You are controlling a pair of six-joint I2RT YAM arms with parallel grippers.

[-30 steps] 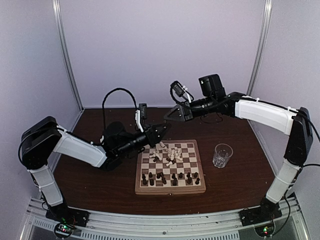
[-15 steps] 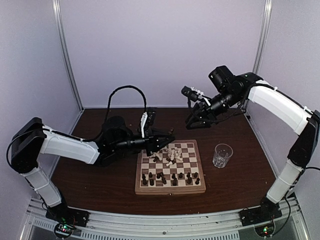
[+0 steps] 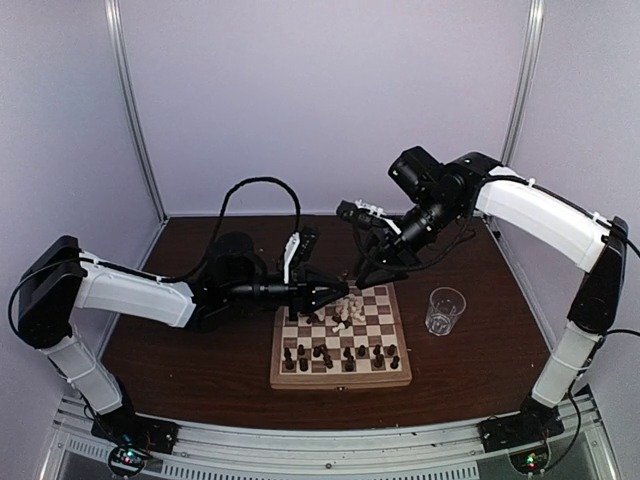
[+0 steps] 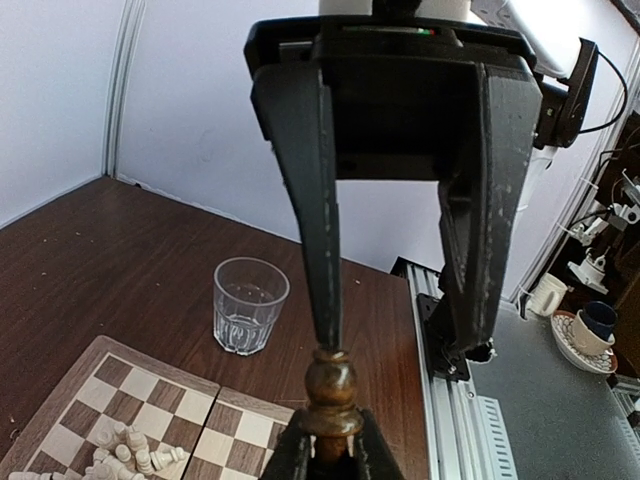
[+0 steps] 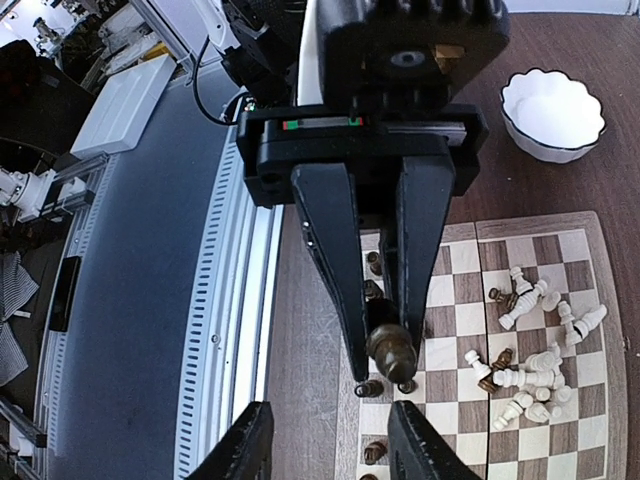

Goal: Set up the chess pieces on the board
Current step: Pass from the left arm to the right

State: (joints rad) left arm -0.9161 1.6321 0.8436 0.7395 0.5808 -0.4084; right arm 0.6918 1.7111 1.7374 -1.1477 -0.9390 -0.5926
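Under half done, I judge: dark chess pieces (image 3: 340, 355) stand on the board's (image 3: 340, 381) rows nearest the table's (image 3: 200, 370) near edge, white ones (image 3: 345, 308) lie heaped, left hand (image 3: 343, 291) grips a dark piece (image 4: 330, 385), right hand (image 3: 362, 272) open

The setting is a robotics laboratory test cell. Plain pale walls (image 3: 330, 90) and aluminium profile posts (image 3: 135, 110) enclose a brown wooden table (image 3: 170, 370). Two white-and-black robot arms (image 3: 130, 295) are bolted to a slotted metal rail (image 3: 330, 440) at its near edge, beside a lit circuit board (image 3: 128, 460). Outside the enclosure, the wrist views show a grey surface (image 5: 150, 300), cluttered equipment (image 5: 30, 30), and a cup on a saucer (image 4: 590, 335).
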